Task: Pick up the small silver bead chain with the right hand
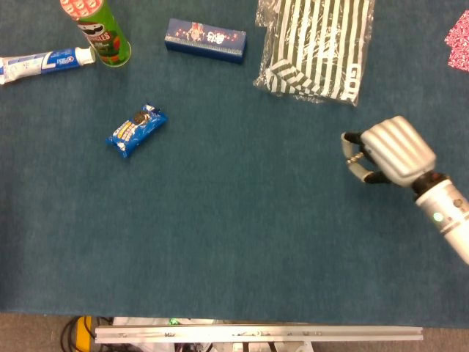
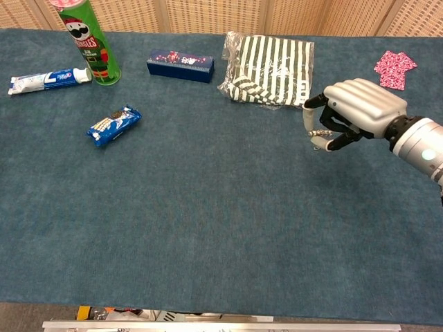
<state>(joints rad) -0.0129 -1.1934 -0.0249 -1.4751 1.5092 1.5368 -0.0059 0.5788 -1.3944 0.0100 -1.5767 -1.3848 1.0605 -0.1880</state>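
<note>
**Right hand holds the bead chain above the cloth**

The right hand (image 2: 353,111) is raised off the blue table cover (image 2: 208,207), at the right side of the table, knuckles up and fingers curled under. Between the curled fingers (image 2: 313,142) and the thumb sits the small silver bead chain (image 2: 320,132), seen as a short glinting strand; in the head view it shows as a pale speck at the fingertips (image 1: 355,157). The strand is tiny, so how much of it hangs free is hard to tell, but the hand appears to be gripping it, clear of the cover.

Just beyond the hand lies a striped green-and-white garment in a clear bag (image 2: 273,69). Further left along the far edge are a dark blue box (image 2: 180,65), a green tube of crisps (image 2: 90,41) standing upright, and a toothpaste tube (image 2: 48,80) lying flat beside it. A blue snack packet (image 2: 113,124) lies nearer the middle left. A pink patterned cloth (image 2: 394,69) sits at the far right corner.

The left hand shows in neither view.
</note>
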